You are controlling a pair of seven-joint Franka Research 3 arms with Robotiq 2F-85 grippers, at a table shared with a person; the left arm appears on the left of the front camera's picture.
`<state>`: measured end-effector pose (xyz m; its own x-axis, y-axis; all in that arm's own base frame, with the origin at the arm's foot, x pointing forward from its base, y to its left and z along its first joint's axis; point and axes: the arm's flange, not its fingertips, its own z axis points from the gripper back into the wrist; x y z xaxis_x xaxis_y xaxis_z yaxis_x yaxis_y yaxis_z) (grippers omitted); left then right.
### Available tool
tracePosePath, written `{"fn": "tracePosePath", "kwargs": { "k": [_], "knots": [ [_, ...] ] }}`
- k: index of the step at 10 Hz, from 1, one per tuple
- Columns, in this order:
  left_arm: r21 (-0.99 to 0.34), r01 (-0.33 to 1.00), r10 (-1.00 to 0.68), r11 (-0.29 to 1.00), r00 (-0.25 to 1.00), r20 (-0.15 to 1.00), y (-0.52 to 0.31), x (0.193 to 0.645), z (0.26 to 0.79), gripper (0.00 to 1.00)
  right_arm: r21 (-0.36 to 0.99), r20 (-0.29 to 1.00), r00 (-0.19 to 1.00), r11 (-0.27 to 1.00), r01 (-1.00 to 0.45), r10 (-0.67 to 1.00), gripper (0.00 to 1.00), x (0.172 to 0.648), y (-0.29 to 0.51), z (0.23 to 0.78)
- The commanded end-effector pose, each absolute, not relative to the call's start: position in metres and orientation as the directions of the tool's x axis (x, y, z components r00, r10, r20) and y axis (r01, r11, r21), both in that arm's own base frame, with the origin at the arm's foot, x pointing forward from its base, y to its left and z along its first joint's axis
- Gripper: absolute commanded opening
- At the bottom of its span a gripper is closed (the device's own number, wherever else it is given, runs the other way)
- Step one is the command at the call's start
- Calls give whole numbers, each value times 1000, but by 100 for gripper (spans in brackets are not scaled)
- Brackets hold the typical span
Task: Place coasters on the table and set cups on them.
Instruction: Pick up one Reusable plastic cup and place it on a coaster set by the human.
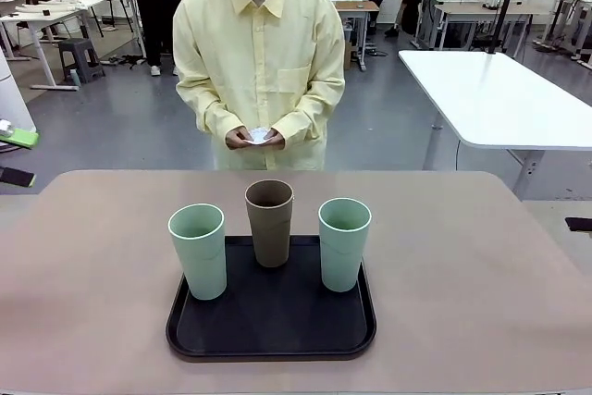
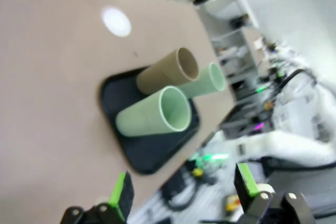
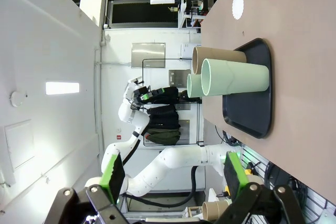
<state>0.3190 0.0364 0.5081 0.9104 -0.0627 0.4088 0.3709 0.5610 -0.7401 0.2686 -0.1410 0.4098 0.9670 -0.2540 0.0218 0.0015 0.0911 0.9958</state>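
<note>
left gripper [image 2: 182, 178] apart, empty | right gripper [image 3: 172, 162] apart, empty | cups [image 1: 269, 224] ahead on tray [image 1: 277, 344] — likely parked until coasters [image 1: 259, 135], in person's hands [image 1: 242, 139], go down

No readable text, labels or numbers.

A pale yellow collared shirt [image 1: 250, 53] was worn by the person [image 1: 264, 127]. It was buttoned down the front and fitted with a patch chest pocket [image 1: 294, 80] and long cuffed sleeves [image 1: 197, 80]. A light undershirt was seen at the neck. The left gripper [image 2: 182, 179] was built of black links faced with bright green pads [image 2: 118, 195], with silver pins seen at the joints. The right gripper [image 3: 173, 167] was made alike. The left arm [image 3: 152, 174] was formed of glossy white rounded segments, and a black hose [image 3: 194, 182] was seen beside it.
</note>
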Motion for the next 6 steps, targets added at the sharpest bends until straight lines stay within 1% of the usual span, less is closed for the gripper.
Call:
{"fn": "tracePosePath", "kwargs": {
  "k": [1, 2, 3, 4, 5, 6],
  "knots": [
    [-366, 668, -372, 647, 697, 613, 5, 331, 509, 100, 996, 23, 967, 84, -2, -256, 100, 268, -142, 410],
    [-189, 761, -489, 620, 564, 665, -15, 319, 511, 100, 996, 23, 967, 84, -2, -256, 100, 268, -142, 410],
    [-49, 805, -575, 591, 463, 675, -33, 308, 509, 100, 996, 23, 967, 84, -2, -256, 100, 268, -142, 410],
    [38, 837, -663, 546, 404, 631, -48, 298, 504, 100, 996, 23, 967, 84, -2, -256, 100, 268, -142, 410],
    [71, 853, -713, 518, 384, 586, -59, 294, 500, 100, 996, 23, 967, 84, -2, -256, 100, 268, -142, 410],
    [135, 852, -759, 505, 364, 540, -69, 293, 495, 100, 996, 23, 967, 84, -2, -256, 100, 268, -142, 410]
  ]
}}
